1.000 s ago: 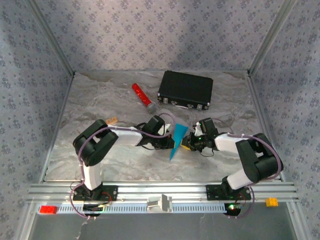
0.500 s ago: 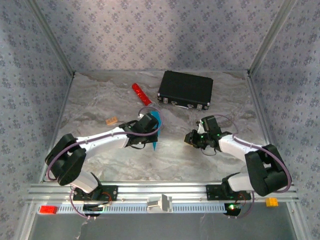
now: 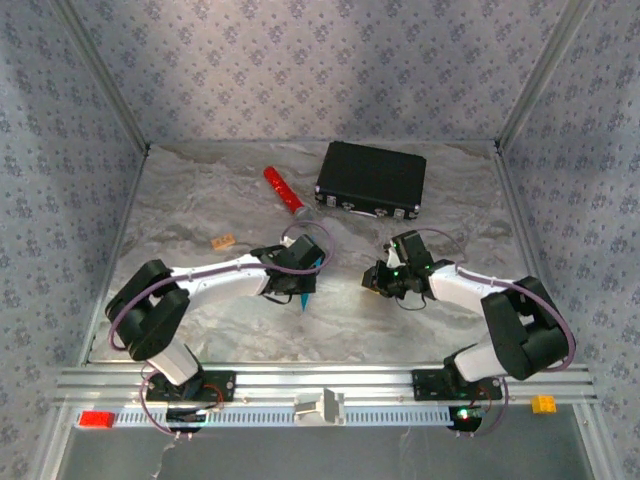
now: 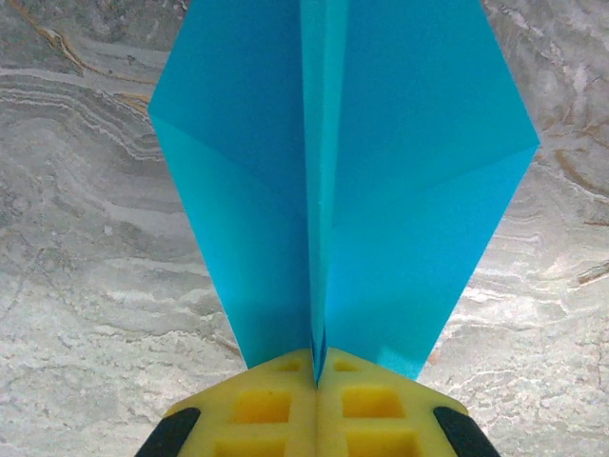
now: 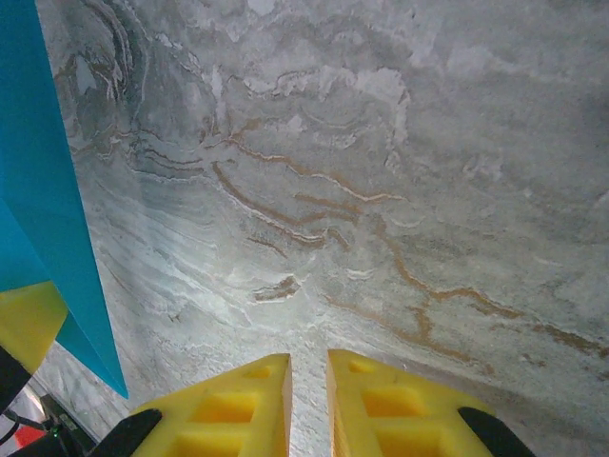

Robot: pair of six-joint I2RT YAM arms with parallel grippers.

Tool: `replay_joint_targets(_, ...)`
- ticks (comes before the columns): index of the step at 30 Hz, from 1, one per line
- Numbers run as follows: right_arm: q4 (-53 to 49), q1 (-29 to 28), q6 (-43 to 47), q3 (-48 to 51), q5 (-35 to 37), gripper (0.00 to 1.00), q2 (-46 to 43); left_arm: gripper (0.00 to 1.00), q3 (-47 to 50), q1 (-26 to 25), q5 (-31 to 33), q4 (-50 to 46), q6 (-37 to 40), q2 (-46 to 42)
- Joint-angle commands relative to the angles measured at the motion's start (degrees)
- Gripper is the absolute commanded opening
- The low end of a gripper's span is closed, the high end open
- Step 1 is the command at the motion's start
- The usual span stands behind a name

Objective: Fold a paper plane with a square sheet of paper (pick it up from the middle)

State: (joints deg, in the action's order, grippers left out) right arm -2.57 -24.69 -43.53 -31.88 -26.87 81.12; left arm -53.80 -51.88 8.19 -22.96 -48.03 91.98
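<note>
The cyan-blue square sheet of paper stands folded into a paper plane (image 4: 381,190), a pointed dart with a centre ridge and two wings spread to either side. My left gripper (image 4: 317,367) is shut on the ridge at its tail end. From above, the paper plane (image 3: 313,278) shows as a blue sliver beside the left gripper (image 3: 300,276), a little left of the table's middle. My right gripper (image 3: 378,281) hovers to its right, apart from it. In the right wrist view the right gripper (image 5: 309,381) has a narrow gap with nothing in it, and the plane's wing (image 5: 38,190) shows at the left edge.
A black case (image 3: 371,180) lies at the back, right of centre. The red cylinder (image 3: 285,192) lies to its left, and a small tan block (image 3: 224,241) sits nearer, on the left. Patterned walls close three sides.
The left gripper has carried the plane left, away from the right gripper, then eased back a little toward the middle. The right gripper has stayed about where it was.
</note>
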Motion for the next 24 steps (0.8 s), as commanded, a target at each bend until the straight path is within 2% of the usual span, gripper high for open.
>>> replay_joint_targets(1, -0.04, -0.35, -0.27, -1.43, 0.77, 0.18, 0.6, 0.04, -0.5, -0.42, -0.43, -0.5, -0.05, 1.15)
replay_joint_targets(24, -0.65, -0.61, -0.04, -1.87, 0.72, 0.18, 1.22, 0.13, -1.83, -1.38, -2.53, 0.46, 2.17, 4.5)
